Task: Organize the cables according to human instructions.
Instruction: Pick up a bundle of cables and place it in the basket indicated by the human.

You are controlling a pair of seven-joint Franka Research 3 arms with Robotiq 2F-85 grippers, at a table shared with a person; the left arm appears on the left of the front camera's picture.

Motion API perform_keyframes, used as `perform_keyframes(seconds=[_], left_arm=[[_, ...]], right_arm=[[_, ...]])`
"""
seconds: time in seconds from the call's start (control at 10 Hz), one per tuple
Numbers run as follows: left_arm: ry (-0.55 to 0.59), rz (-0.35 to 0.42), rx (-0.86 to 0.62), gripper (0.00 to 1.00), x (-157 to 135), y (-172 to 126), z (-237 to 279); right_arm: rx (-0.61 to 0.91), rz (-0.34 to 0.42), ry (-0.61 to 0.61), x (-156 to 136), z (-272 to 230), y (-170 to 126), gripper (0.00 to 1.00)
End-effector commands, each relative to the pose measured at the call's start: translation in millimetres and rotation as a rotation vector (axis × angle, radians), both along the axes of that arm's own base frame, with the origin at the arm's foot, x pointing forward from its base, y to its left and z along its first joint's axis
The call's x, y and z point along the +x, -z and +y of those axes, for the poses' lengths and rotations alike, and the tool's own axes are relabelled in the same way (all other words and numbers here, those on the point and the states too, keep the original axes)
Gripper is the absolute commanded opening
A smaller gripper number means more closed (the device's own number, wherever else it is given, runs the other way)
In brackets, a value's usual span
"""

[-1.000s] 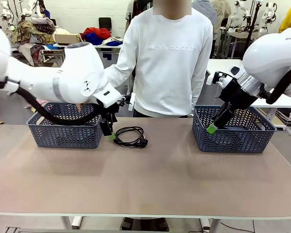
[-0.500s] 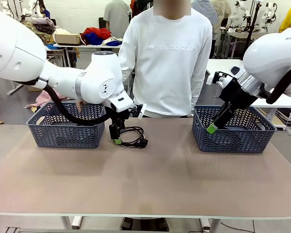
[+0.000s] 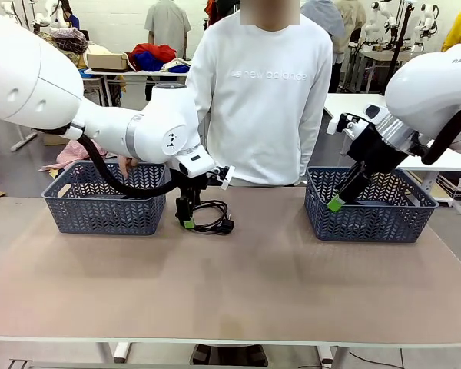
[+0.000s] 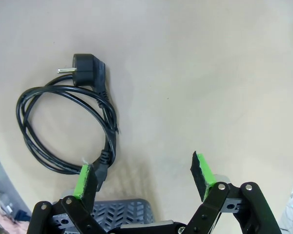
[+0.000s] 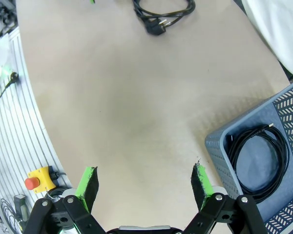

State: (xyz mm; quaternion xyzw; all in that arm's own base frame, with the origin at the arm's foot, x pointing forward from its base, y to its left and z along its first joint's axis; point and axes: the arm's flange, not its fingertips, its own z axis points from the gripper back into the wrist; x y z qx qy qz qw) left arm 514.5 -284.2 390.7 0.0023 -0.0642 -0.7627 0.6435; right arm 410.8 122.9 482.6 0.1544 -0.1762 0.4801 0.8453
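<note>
— Status of left gripper (image 3: 186, 217)?
— Jaws wide, empty, above coiled cable (image 3: 208, 216) on table (image 3: 238, 284) beside left basket (image 3: 100, 209).
— Right gripper (image 3: 336, 203)?
— Spread wide, empty, over table beside right basket (image 3: 369, 215).
— Risk?
— Descent off-centre: one pad (image 4: 83, 179) over the cord, likely to pin or drag it, not straddle it.
— Count?
— Two baskets; two cables visible, second coil (image 5: 258, 161) in right basket.

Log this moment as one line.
left claw: open over cable | right claw: open, empty | right basket: one cable
</note>
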Motion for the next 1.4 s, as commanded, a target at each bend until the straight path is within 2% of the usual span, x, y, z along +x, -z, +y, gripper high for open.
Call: perform_keyframes(seconds=[0.0,0.3,0.7,1.0,1.3], left_arm=[[-0.003,-0.001,0.004,1.0,-0.1,0.3,2.1],[0.001,0.0,-0.001,1.0,-0.3,0.0,-0.6],[0.012,0.03,0.048,1.0,41.9,20.1,-2.7],[0.025,0.053,0.06,1.0,59.0,41.5,-6.9],[0.038,0.084,0.078,1.0,62.4,54.1,-12.8]], right_arm=[[-0.002,-0.001,-0.002,1.2,0.1,-3.0,1.0],[-0.002,-0.001,-0.002,1.2,0.1,-3.0,1.0],[-0.002,-0.001,-0.002,1.2,0.1,-3.0,1.0],[-0.002,-0.001,-0.002,1.2,0.1,-3.0,1.0],[-0.002,-0.001,-0.002,1.2,0.1,-3.0,1.0]])
